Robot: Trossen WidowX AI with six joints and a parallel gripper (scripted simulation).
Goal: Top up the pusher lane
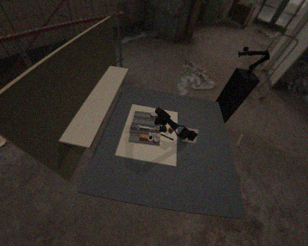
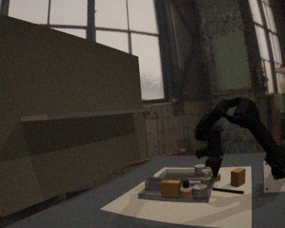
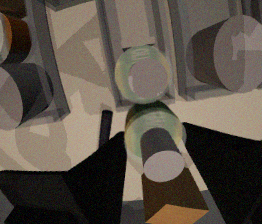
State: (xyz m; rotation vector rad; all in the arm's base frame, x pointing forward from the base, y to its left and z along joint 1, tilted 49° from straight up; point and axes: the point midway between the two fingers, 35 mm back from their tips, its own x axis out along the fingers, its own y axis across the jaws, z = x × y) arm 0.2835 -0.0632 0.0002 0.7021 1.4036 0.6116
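Observation:
My gripper (image 3: 152, 132) (image 2: 215, 175) is shut on a green glass jar (image 3: 136, 125) with a grey lid, held upright just outside the lane's front end. A matching green jar (image 3: 147, 77) (image 2: 205, 172) stands in the middle lane (image 3: 108, 55), close behind the low front stop. The two jars nearly touch or overlap in the wrist view; the held jar's exact height and any contact with the stop cannot be told. A dark edge behind the lane jar may be the pusher plate. In the top view the jars are too small and partly hidden by the arm.
Side lanes hold a grey-lidded jar (image 3: 6, 97) (image 2: 200, 191) on one side and another grey-lidded jar (image 3: 241, 52) (image 2: 199, 168) on the other. An orange box (image 2: 171, 188) stands in the near lane. A loose orange block (image 2: 238, 177) and a black rod (image 2: 228, 191) (image 3: 105, 129) lie outside the rack.

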